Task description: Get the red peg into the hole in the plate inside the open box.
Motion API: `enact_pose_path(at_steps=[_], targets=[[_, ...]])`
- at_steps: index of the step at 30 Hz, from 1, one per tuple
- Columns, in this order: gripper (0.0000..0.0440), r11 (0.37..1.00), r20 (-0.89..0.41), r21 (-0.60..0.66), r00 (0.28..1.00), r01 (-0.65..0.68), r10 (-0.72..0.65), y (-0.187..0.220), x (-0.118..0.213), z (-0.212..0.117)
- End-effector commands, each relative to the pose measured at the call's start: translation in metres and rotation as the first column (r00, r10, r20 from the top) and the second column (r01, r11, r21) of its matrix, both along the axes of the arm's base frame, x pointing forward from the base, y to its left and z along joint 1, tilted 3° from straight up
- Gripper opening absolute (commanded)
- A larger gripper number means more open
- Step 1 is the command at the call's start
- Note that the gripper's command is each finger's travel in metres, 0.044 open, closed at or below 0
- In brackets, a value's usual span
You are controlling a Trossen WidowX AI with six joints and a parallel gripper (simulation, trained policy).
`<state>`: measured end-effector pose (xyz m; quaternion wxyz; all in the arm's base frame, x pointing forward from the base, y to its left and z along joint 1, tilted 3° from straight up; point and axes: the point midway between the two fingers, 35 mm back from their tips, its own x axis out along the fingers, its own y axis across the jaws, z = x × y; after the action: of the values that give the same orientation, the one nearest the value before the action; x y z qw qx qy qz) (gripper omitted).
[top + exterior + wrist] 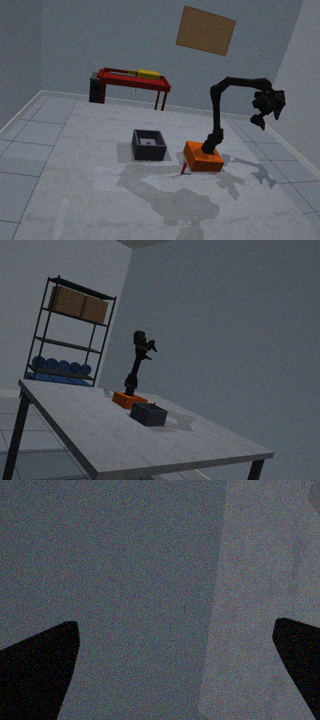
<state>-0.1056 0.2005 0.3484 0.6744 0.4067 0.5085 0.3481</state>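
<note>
The red peg (184,167) stands upright on the table top, close beside the arm's orange base; only its top (154,403) shows behind the box in the exterior view. The dark open box (149,152) (147,415) stands to the left of the base in the top view. The pale plate (143,141) with a small dark hole shows at its bottom. My gripper (270,124) (154,355) (179,630) is open and empty, high above the table and well away from the peg and box. Neither peg nor box shows in the wrist view.
The orange base (206,165) (124,401) carries the black arm and lies right beside the peg. The table edge (180,466) runs along the front in the exterior view. A red workbench (129,80) and a shelf rack (68,344) stand in the background.
</note>
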Motion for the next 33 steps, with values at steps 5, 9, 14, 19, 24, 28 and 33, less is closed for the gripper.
enact_pose_path(at_steps=[5,9,14,19,24,28,33], targets=[[0.0440,0.997,0.014,-0.066,0.999,0.049,-0.048,0.018,0.011,-0.011],[0.0440,0.982,0.074,-0.158,0.993,0.106,-0.095,0.034,0.028,-0.031],[0.0440,0.942,0.139,-0.287,0.980,0.176,-0.141,0.051,0.055,-0.060],[0.0440,0.882,0.175,-0.411,0.969,0.232,-0.173,0.062,0.086,-0.088],[0.0440,0.810,0.183,-0.522,0.962,0.268,-0.201,0.065,0.118,-0.112],[0.0440,0.748,0.172,-0.601,0.959,0.284,-0.226,0.063,0.143,-0.131],[0.0440,0.669,0.142,-0.685,0.954,0.287,-0.264,0.055,0.173,-0.152]])
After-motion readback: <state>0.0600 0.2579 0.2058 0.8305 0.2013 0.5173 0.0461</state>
